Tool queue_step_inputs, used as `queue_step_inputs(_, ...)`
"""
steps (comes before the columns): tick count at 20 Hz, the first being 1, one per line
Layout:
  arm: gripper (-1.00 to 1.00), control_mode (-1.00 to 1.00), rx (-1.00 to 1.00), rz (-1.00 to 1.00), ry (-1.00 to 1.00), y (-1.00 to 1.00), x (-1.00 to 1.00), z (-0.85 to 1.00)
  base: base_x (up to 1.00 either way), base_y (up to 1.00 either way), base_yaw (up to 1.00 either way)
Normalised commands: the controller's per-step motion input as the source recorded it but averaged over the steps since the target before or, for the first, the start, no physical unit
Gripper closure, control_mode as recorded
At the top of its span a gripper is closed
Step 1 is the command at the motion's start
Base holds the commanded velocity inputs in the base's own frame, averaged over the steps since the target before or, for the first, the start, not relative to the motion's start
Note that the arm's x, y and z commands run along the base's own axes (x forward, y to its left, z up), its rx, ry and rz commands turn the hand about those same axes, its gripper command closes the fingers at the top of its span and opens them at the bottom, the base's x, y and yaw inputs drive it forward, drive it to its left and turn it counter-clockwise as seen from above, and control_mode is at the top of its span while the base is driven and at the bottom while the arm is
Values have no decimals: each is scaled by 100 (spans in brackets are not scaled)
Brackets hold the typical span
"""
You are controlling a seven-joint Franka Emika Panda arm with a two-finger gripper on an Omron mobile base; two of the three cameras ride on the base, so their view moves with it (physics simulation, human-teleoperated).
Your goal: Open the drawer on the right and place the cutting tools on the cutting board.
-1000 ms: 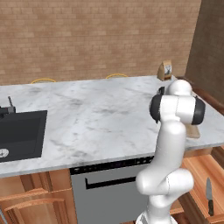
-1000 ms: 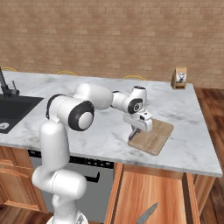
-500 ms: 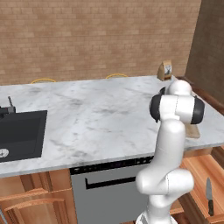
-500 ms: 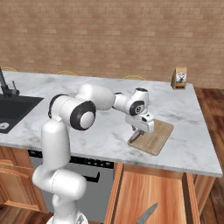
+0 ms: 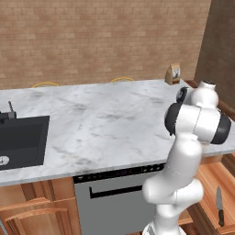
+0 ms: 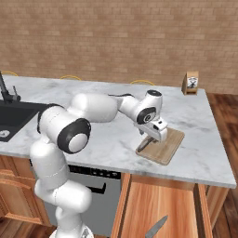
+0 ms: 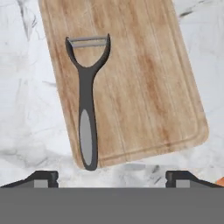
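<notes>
- A marble counter (image 6: 97, 116) is seen running the width of a brick-walled kitchen, with a dark sink (image 5: 20, 140) set into its left end.
- A grey steel dishwasher front (image 5: 114, 202) is fitted below the counter.
- The drawer (image 6: 160, 209) is shown pulled open under the counter's right end, and a dark-handled knife (image 6: 155, 228) is seen lying inside it; the same knife (image 5: 219, 205) is caught in the left base view.
- The cutting board (image 6: 162, 145) is laid flat on the counter near its front right edge.
- A small brown paper bag (image 6: 191, 82) is stood upright at the counter's far right corner, well apart from the board.
- The gripper (image 6: 155, 134) is held just above the board, its fingers (image 7: 43, 178) spread wide and nothing pinched between them.
- A dark grey peeler (image 7: 87, 109) is seen lying on the cutting board (image 7: 140, 74) along one long side, its handle end reaching the board's edge.
</notes>
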Motion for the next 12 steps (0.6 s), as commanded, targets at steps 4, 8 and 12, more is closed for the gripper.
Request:
queue_step_inputs(4, -100, -100, -8, 0, -10, 12, -100, 42, 0, 0, 0)
queue_step_inputs(8, -100, -100, -14, 0, 0, 38, -100, 43, 0, 0, 0)
queue_step_inputs(12, -100, -100, -16, 0, 6, 34, -100, 10, 0, 0, 0)
